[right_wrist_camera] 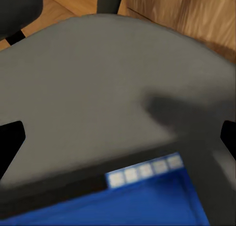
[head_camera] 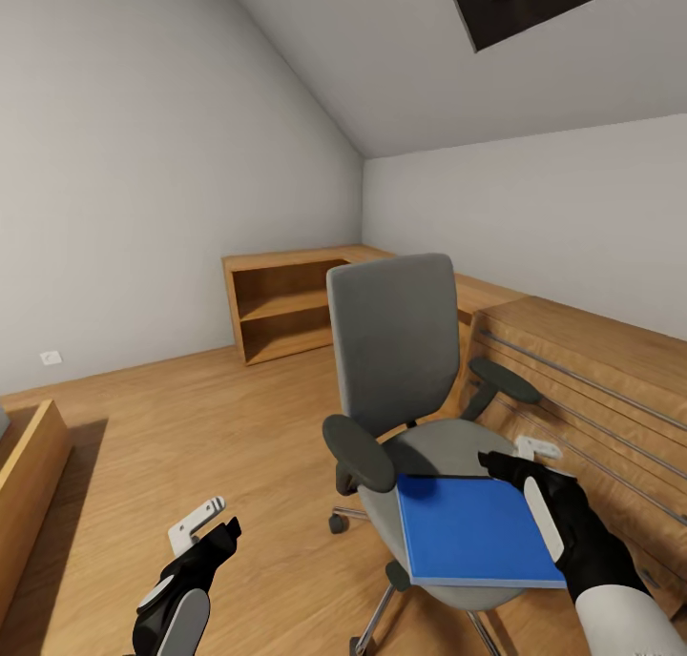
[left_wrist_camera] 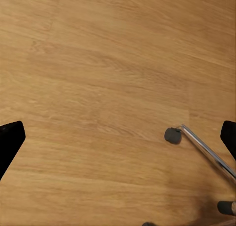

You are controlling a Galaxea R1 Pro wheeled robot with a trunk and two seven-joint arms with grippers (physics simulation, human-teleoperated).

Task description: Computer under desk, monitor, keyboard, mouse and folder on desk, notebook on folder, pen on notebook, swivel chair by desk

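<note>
The swivel chair [head_camera: 396, 346], with its grey seat and back and black armrests, stands in the middle of the head view. The bright blue folder [head_camera: 475, 530] lies on its seat [right_wrist_camera: 98, 78], with the front edge overhanging. My right gripper [head_camera: 515, 458] hovers open at the folder's far right corner, and the folder [right_wrist_camera: 147, 204] shows just below its spread fingers [right_wrist_camera: 11, 137]. At the chair's left, my left gripper [head_camera: 212, 527] hangs open over the wood floor [left_wrist_camera: 108, 63], close to a chrome base leg and castor [left_wrist_camera: 173, 135].
Low wooden shelving [head_camera: 286, 303] runs along the back wall and joins a wooden unit [head_camera: 592, 379] close to the chair's right side. Another wooden piece [head_camera: 29, 465] stands at the left edge. Open floor lies between it and the chair.
</note>
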